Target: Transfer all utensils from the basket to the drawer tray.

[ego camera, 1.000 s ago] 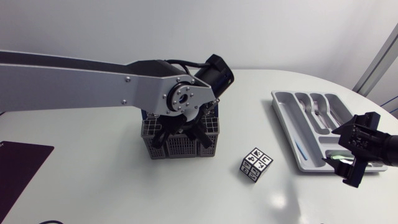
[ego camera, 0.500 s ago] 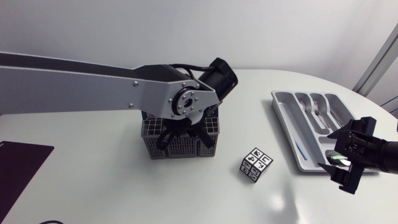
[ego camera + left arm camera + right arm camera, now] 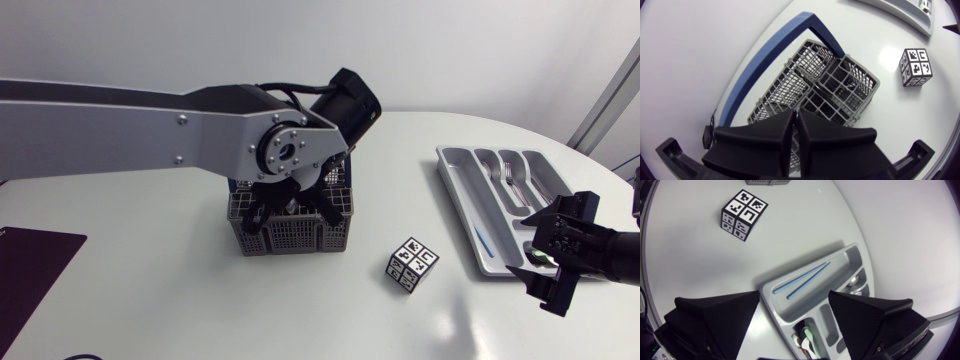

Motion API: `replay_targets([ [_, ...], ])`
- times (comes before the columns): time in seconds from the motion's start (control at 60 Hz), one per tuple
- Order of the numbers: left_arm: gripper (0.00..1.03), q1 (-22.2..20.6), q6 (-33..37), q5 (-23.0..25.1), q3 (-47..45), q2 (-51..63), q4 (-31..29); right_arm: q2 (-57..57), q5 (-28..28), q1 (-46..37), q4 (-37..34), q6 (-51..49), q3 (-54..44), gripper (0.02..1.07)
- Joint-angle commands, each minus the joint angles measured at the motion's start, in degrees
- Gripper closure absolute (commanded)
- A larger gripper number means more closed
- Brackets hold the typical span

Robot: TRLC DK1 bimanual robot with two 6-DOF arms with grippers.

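The grey mesh basket [image 3: 290, 237] with a blue handle [image 3: 765, 70] stands mid-table. My left gripper [image 3: 290, 212] reaches down into it, fingers pressed together; in the left wrist view the gripper [image 3: 795, 125] is shut just above the basket's compartments [image 3: 850, 95], and nothing can be made out between the pads. A dark curved utensil [image 3: 820, 90] lies in the basket ahead of them. The grey drawer tray [image 3: 470, 215] sits at the right with forks [image 3: 508, 172] and blue chopsticks [image 3: 807, 280] in it. My right gripper [image 3: 545, 272] hangs open over the tray's near end [image 3: 775, 297], holding nothing.
A black-and-white patterned cube [image 3: 412, 264] lies between basket and tray, also visible beyond the basket [image 3: 915, 67] and ahead of the right gripper [image 3: 744, 215]. A dark mat [image 3: 30, 270] lies at the table's left edge.
My left gripper's fingers have closed together inside the basket, and the wrist has turned a little. My right gripper has drifted slightly toward the table's near edge, still open.
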Motion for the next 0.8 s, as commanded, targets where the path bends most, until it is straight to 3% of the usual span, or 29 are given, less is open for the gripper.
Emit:
replay_targets([
  [0.0, 0.99, -1.37, 1.75, -2.13, -1.29, -3.19, 0.8, -0.6, 0.29, 1.21, -0.32, 1.75, -1.53, 0.08],
  [0.4, 0.99, -3.57, 6.67, -2.66, -1.73, -12.69, -0.87, -4.03, 0.29, 6.75, -4.01, 8.6, 1.2, 0.08],
  [0.633, 1.0, -3.74, 7.64, -2.57, -0.15, -17.34, -4.65, -6.32, -5.34, 12.99, -10.25, 18.97, 7.88, 0.08],
  [0.783, 0.99, -4.1, 5.0, 2.53, 1.43, -18.05, -7.55, -7.9, -8.85, 18.53, -11.92, 28.82, 11.75, 0.08],
])
